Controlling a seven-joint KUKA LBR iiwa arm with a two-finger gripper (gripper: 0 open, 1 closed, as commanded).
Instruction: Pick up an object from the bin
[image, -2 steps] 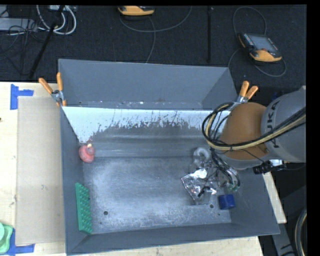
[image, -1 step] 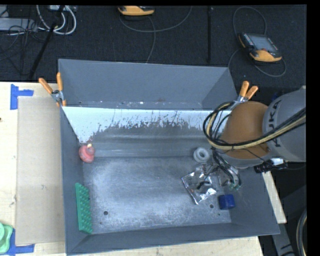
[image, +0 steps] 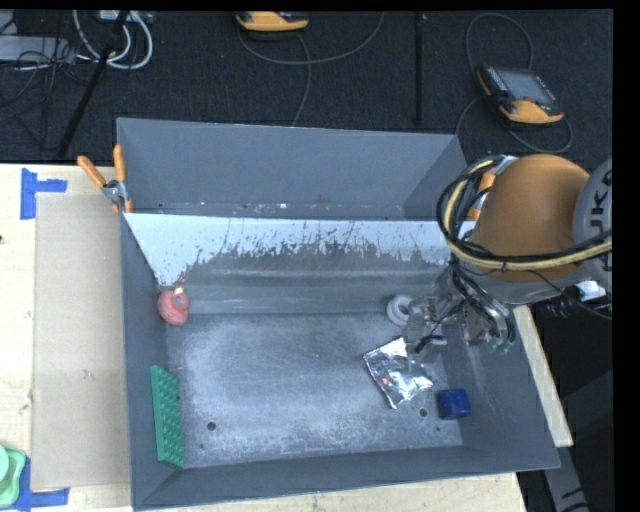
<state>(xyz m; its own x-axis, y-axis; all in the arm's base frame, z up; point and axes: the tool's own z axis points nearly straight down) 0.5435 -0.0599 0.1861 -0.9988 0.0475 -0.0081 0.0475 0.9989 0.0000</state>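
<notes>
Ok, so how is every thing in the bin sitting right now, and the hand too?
hand: low over the right side, at the silver packet's back edge.
silver packet: crumpled, lying on the floor.
blue block: on the floor, beside the packet.
green studded strip: flat along the left wall.
pink round thing: resting at the back left.
grey ring: lying near the back wall.

packet right of centre, block just right of it, ball and strip far left

Arm in from the right.
Gripper hangs low; orange-covered wrist sits up-right of it, ringed by cables.
</notes>
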